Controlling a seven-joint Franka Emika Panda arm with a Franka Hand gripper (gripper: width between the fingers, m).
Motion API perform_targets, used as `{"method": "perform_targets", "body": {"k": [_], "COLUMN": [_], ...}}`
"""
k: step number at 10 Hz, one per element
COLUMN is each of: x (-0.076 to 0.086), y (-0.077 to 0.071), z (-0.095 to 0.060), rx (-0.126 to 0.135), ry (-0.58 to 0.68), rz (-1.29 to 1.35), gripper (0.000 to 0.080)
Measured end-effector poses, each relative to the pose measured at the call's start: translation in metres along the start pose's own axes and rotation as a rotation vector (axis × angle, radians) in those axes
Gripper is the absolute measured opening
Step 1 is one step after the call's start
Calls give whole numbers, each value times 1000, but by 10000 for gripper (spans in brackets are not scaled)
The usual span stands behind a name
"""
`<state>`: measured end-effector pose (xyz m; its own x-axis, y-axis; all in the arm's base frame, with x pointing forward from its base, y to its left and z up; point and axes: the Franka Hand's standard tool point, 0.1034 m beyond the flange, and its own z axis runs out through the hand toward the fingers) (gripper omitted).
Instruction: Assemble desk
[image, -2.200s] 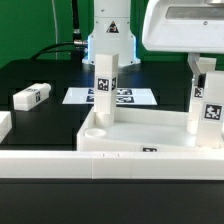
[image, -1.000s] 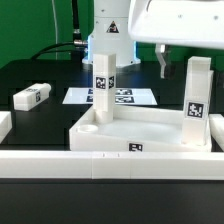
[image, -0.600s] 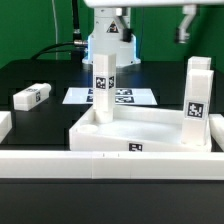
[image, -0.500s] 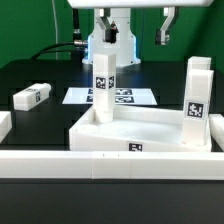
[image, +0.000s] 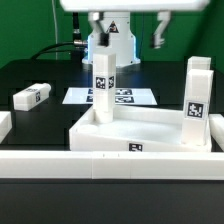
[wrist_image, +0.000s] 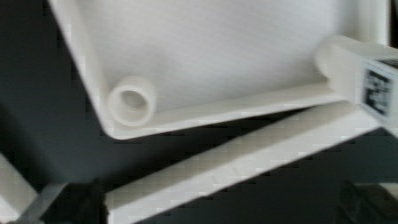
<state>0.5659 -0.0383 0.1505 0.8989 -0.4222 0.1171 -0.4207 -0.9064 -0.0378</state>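
Observation:
The white desk top (image: 150, 127) lies as a rimmed tray at the front, with a tag on its near rim. One tagged leg (image: 104, 83) stands upright in its far left corner and another leg (image: 196, 98) in its right corner. A third leg (image: 32, 96) lies loose at the exterior view's left. My gripper (image: 130, 28) hangs high above the tray, open and empty. The wrist view shows the top (wrist_image: 214, 50), an empty round corner socket (wrist_image: 134, 102), a leg (wrist_image: 365, 75), and my open gripper (wrist_image: 222, 205).
A long low white rail (image: 110, 165) runs along the front, and it also shows in the wrist view (wrist_image: 231, 165). The marker board (image: 135, 98) lies behind the tray. The robot base (image: 112, 45) stands at the back. A white part (image: 4, 125) sits at the left edge.
My gripper has let go of the right leg, risen clear of it and moved toward the exterior view's left. The leg stays upright in the tray.

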Motion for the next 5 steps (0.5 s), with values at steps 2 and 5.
{"method": "perform_targets", "body": {"k": [2,5], "x": [-7,-6], "y": [68,95], "z": [8,15], "rx": [-1,-14], "ry": [-4,0], "rz": [-36,-31], "gripper": [649,649]}}
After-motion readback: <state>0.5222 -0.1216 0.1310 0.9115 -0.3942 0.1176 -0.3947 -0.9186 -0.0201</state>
